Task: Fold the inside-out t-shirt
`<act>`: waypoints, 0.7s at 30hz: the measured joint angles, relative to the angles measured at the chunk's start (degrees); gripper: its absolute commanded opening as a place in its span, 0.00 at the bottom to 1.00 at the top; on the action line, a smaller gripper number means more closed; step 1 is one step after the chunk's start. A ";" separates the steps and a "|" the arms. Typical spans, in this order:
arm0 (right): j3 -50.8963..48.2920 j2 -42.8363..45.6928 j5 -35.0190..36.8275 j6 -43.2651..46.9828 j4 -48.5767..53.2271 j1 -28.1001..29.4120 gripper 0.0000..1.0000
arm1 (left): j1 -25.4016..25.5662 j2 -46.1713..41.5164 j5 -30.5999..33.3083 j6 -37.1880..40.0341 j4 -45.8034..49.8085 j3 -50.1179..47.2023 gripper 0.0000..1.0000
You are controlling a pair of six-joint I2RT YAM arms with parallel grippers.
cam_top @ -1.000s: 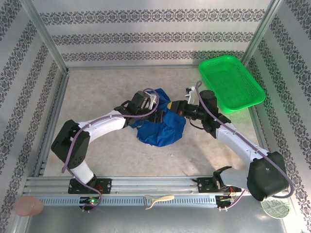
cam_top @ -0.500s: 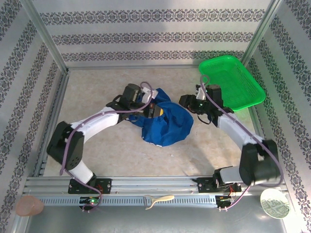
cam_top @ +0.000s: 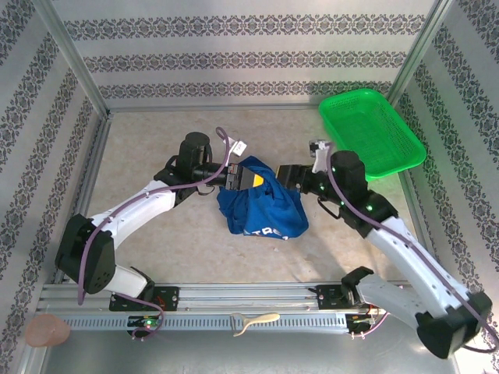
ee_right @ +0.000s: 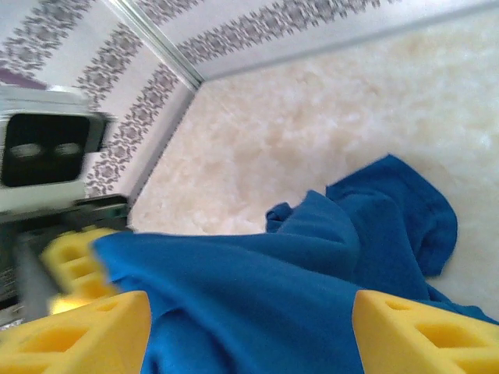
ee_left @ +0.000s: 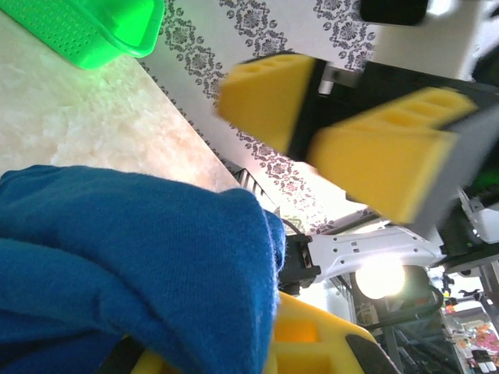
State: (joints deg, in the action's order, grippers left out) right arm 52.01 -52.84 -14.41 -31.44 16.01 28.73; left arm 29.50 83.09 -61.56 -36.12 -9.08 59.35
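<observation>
Right gripper (cam_top: 282, 174) has released and is closing on the shirt again, jaws still spread; left gripper (cam_top: 248, 181) clamps shirt (cam_top: 261, 210) top edge between them.

You are looking into a robotics lab test cell: an aluminium rail (cam_top: 234, 299) is carrying the bolted bases of the left arm (cam_top: 132, 214) and the right arm (cam_top: 405, 249), metal posts (cam_top: 72, 58) are framing wallpapered panels (cam_top: 249, 54), and those panels are boxing in a pale, stone-patterned table (cam_top: 156, 132)

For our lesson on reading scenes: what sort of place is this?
Probably a robot lab cell: a left arm and right arm bolted to a metal rail, wallpapered panels boxing in the table.
</observation>
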 measured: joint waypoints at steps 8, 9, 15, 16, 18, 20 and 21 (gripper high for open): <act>-0.83 -3.32 5.03 1.90 2.67 5.75 0.67 | -0.20 0.72 -0.66 -0.46 -0.48 0.00 0.00; -1.16 -4.98 5.16 1.97 2.64 6.05 0.67 | -0.28 0.72 -0.76 -0.46 -0.46 0.00 0.00; -1.77 -17.27 5.81 3.21 -0.35 5.79 0.00 | -0.50 0.70 -0.76 -0.61 -0.46 0.00 0.00; -1.77 -18.64 5.25 3.39 -0.72 5.35 0.00 | -0.66 0.70 -0.74 -0.61 -0.46 -0.02 0.00; -1.77 -19.61 3.39 3.45 -1.20 4.15 0.00 | -1.46 0.48 0.37 -0.63 -0.57 -0.96 0.00; -1.79 -18.32 -0.55 4.28 -1.75 2.23 0.00 | -3.08 0.02 2.19 -0.63 -0.63 -2.58 0.00; -1.84 -17.11 -3.30 4.46 -2.32 0.92 0.00 | -4.52 -0.28 3.39 -0.87 -0.79 -3.80 0.00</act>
State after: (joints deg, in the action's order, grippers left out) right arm 50.17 -69.95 -17.72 -26.98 13.69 29.65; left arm 24.97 82.81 -58.17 -36.99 -9.87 55.55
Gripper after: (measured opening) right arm 0.065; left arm 0.048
